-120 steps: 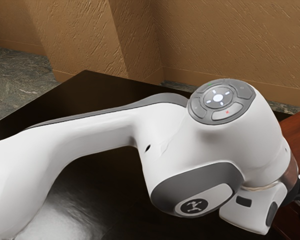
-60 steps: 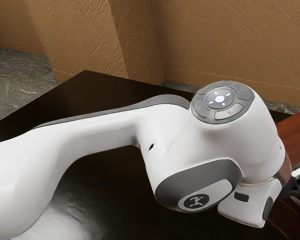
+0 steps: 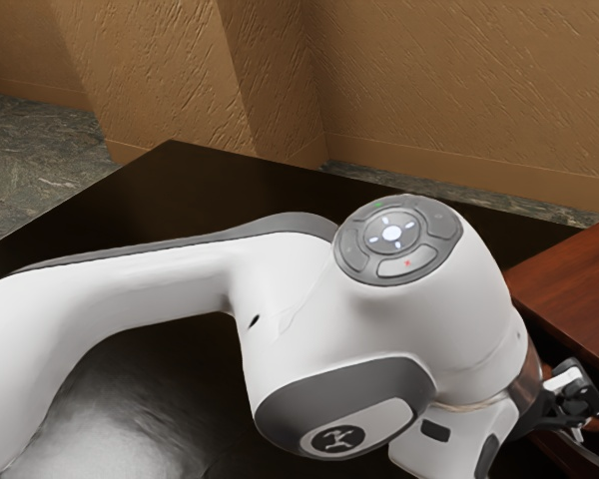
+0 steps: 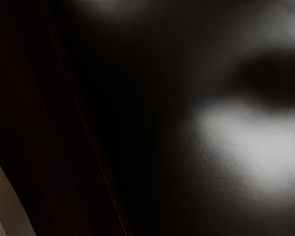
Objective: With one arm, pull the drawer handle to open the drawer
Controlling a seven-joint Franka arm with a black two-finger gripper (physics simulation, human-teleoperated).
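Observation:
A reddish-brown wooden drawer cabinet (image 3: pixel 571 284) stands at the exterior view's right edge, on the black table. My gripper (image 3: pixel 573 401) is a black hand low against the cabinet's front, in plain view to the right of my own white wrist (image 3: pixel 449 329). A strip of wood (image 3: pixel 589 454) lies just under the hand; whether it is the drawer front I cannot tell. In the wrist view, dark wood (image 4: pixel 34 137) runs close beside the hand. A pale curved piece (image 4: pixel 7 206), possibly the handle, lies at that wood's edge.
The glossy black table top (image 3: pixel 180 190) spreads behind and below my arm, and it also appears past the wood as the table top (image 4: pixel 221 137). Tan textured walls (image 3: pixel 459 80) and a grey marbled floor (image 3: pixel 30 150) surround the table.
My wrist and hand have moved toward the exterior view's left and downward, away from the cabinet body. More of the cabinet's top now shows at the right.

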